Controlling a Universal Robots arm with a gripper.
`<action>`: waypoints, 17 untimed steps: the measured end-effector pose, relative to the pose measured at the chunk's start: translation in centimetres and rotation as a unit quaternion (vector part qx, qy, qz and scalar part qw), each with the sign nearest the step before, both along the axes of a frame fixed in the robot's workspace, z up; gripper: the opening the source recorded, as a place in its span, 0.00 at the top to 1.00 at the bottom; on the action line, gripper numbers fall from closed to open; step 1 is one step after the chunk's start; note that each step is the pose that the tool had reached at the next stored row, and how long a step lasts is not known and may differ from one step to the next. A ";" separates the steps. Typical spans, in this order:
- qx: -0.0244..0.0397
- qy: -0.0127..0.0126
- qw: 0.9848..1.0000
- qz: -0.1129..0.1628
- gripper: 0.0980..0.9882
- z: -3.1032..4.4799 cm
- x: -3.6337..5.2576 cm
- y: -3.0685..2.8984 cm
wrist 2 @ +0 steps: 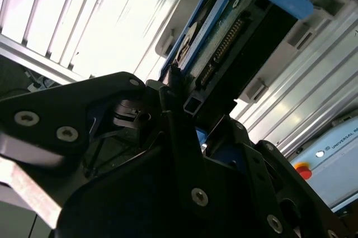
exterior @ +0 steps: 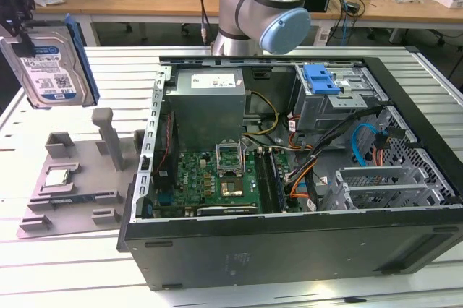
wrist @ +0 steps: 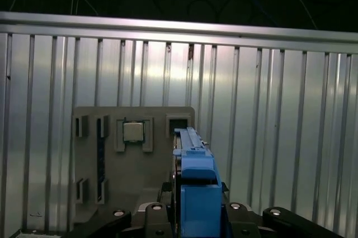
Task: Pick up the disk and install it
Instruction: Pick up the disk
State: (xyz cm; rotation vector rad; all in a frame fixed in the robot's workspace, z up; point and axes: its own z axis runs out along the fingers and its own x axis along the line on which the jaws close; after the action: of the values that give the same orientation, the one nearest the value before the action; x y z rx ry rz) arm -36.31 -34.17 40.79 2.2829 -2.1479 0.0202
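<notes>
The disk [exterior: 51, 69], a silver hard drive with a white-and-blue label in a blue carrier, hangs upright in the air at the exterior view's left, above the grey fixture [exterior: 79, 170]. My gripper [exterior: 18, 33] is shut on its upper edge. In the second wrist view the black fingers [wrist 2: 173, 90] clamp the disk [wrist 2: 240, 31] at its connector end. In the first wrist view the disk [wrist: 196, 187] shows edge-on, rising out of the gripper [wrist: 196, 215], with the fixture [wrist: 134, 160] behind it, to its left.
An open computer case [exterior: 289, 243] lies on the slatted metal table [exterior: 58, 272], with a blue bracket [exterior: 322, 77] at its drive bay. A small square chip [exterior: 58, 176] sits in the fixture. The arm's base [exterior: 264, 4] stands behind the case.
</notes>
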 end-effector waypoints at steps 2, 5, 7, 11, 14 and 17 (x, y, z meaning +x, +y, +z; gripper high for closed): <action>0.000 0.000 1.000 0.000 0.70 0.26 0.01 0.02; 0.000 0.000 1.000 0.000 0.70 0.77 0.02 0.06; 0.000 0.000 1.000 0.000 0.70 1.01 0.03 0.08; 0.000 0.000 1.000 0.000 0.70 1.52 0.05 0.11; 0.000 0.000 1.000 0.000 0.70 1.92 0.06 0.14; 0.000 0.000 1.000 0.000 0.70 2.33 0.08 0.16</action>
State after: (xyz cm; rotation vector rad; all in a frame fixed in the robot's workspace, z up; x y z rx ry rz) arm -36.23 -34.01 43.12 2.2829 -2.1478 0.0200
